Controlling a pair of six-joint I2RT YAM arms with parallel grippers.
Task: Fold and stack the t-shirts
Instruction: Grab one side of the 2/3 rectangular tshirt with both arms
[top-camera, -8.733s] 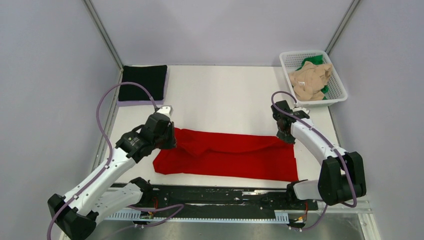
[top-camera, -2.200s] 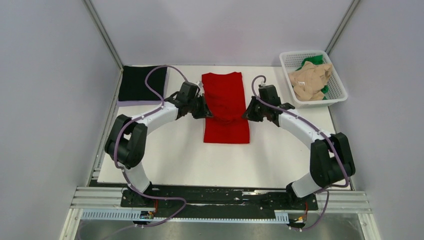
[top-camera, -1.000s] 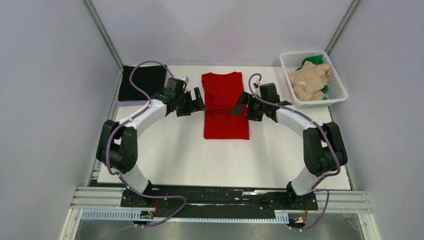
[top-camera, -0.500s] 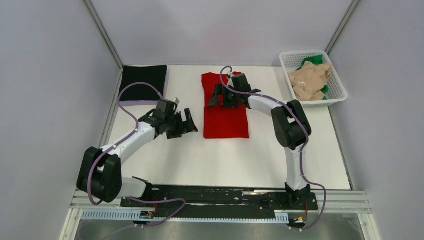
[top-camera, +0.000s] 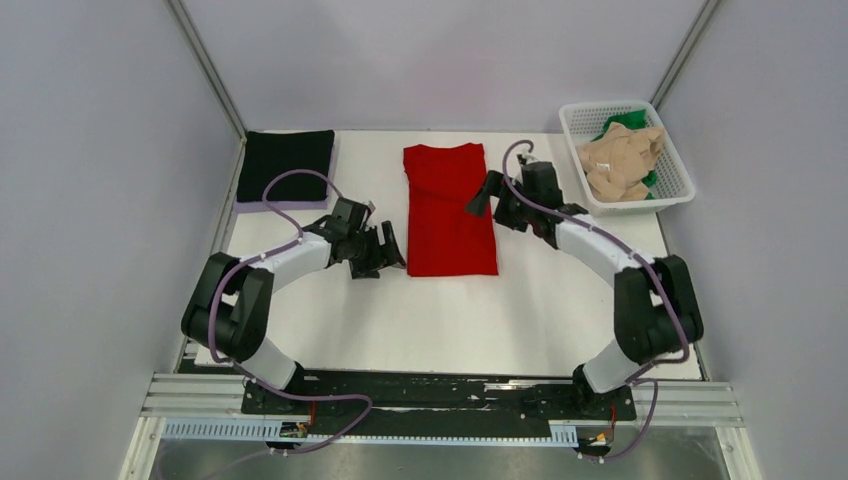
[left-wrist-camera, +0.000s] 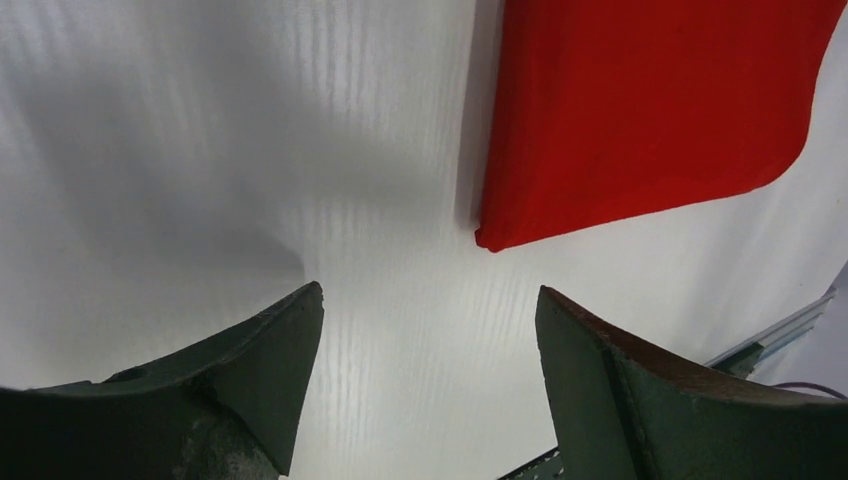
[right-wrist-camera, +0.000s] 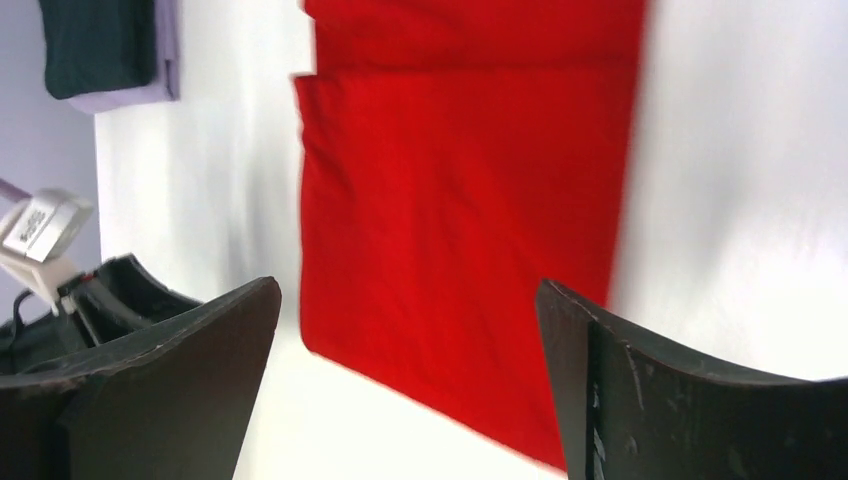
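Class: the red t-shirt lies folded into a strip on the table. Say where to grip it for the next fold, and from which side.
Probably its two near corners. The red t-shirt lies flat as a narrow strip running away from the arms, its long edges free. The left gripper, jaws open, slides in from the left; the right gripper from the right.

Bright even light; blurred wrist views

Five t-shirts: red (top-camera: 450, 215), black (top-camera: 288, 165), lavender, beige (top-camera: 620, 160), green (top-camera: 628, 121); one basket (top-camera: 570, 125); two arms (top-camera: 290, 256) (top-camera: 600, 245).
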